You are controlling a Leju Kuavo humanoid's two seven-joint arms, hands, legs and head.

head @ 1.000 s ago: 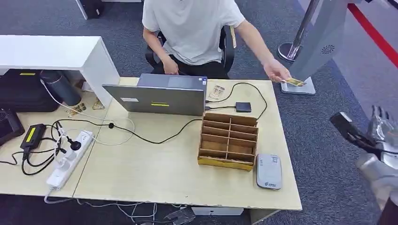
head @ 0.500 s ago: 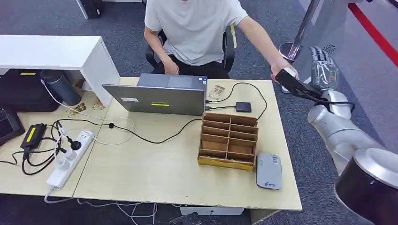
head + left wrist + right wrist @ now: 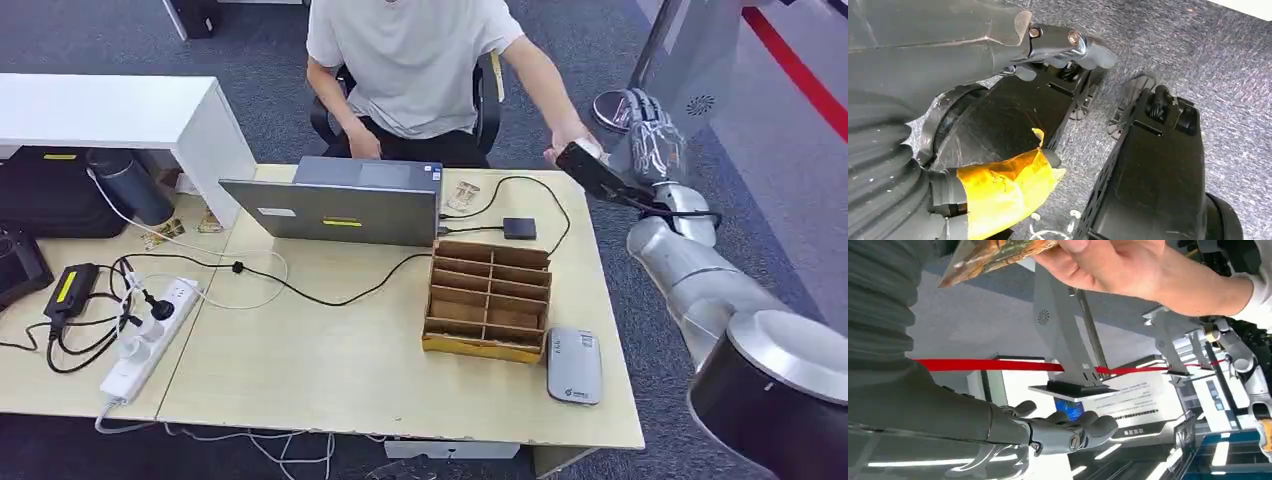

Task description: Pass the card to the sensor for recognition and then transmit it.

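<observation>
Past the far right corner of the desk [image 3: 600, 400], right hand [image 3: 650, 140] raised off the desk edge, fingers [image 3: 1073, 432] spread and straight, grasping nothing. Person's hand [image 3: 1108, 265] just beside it, pinching the card [image 3: 993, 252] by one end.

Card: held in the air by the person, not yet in the robot's hold. In the right wrist view its free end points toward the robot's forearm, long axis running roughly along the arm; it sits across from the open fingers with a clear gap between. Card hidden in the head view behind the wrist camera housing.

Left hand [image 3: 998, 195]: hangs low over the carpet, well away from the exchange; whether it is clenched or released cannot be told.

Sensor [image 3: 573, 366]: grey, flat, near right corner of the desk, just beside the wooden sorter [image 3: 487, 300].

Judgement: right hand is the nearer by far and the one to take the card. The move turns on bringing the fingers round to the card's free end before they close.
</observation>
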